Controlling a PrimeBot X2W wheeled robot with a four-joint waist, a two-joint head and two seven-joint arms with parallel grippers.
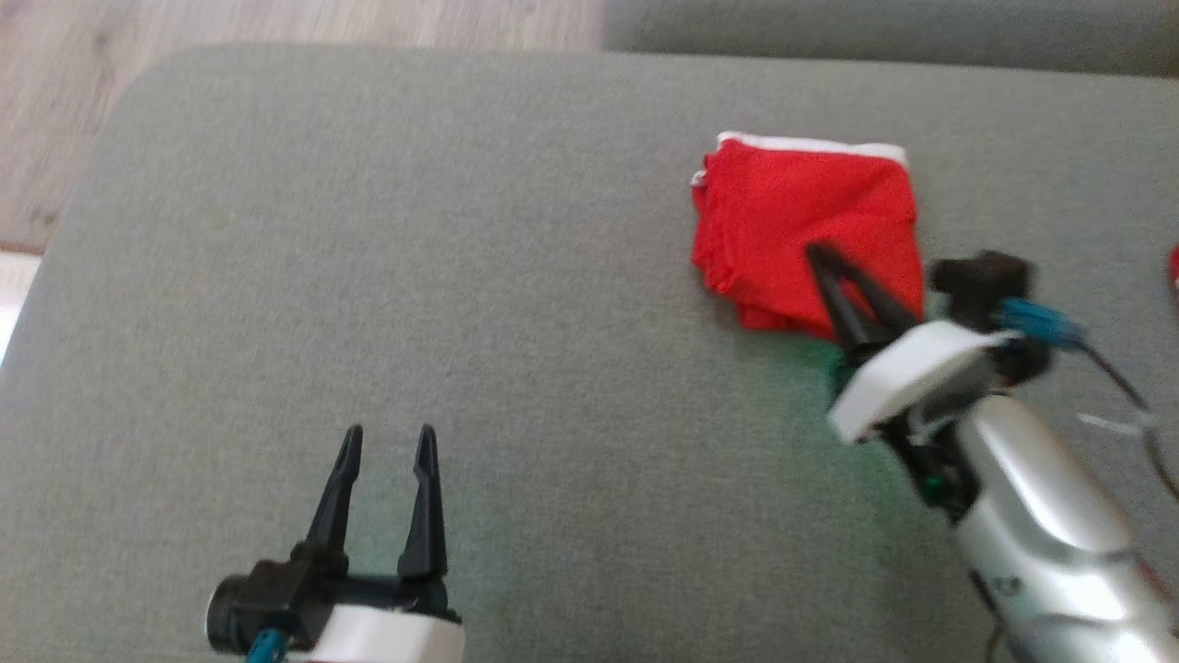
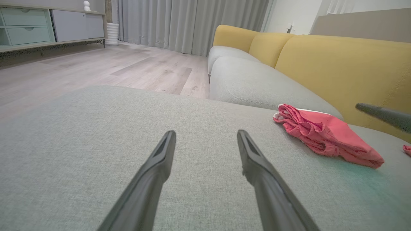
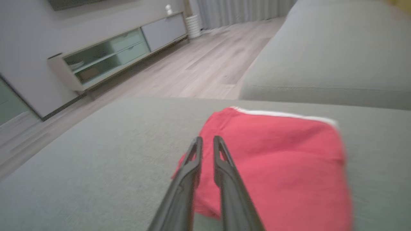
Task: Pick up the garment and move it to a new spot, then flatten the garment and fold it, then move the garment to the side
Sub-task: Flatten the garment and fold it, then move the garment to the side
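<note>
Left gripper (image 1: 389, 440) sits over the near edge of the grey cushion (image 1: 479, 276), jaws wide open, nothing in them. Red garment (image 1: 792, 207), folded with white trim, lies toward the far right of the cushion near its far edge. Right gripper (image 1: 818, 252) has its tips over the garment's near right corner, jaws parted just a crack, no cloth visible between them.

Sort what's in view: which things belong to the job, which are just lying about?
Job: red garment, folded on the grey cushion; right gripper over it; left gripper.
Lying about: small red item further right; yellow sofa back; cabinet; curtains.
</note>
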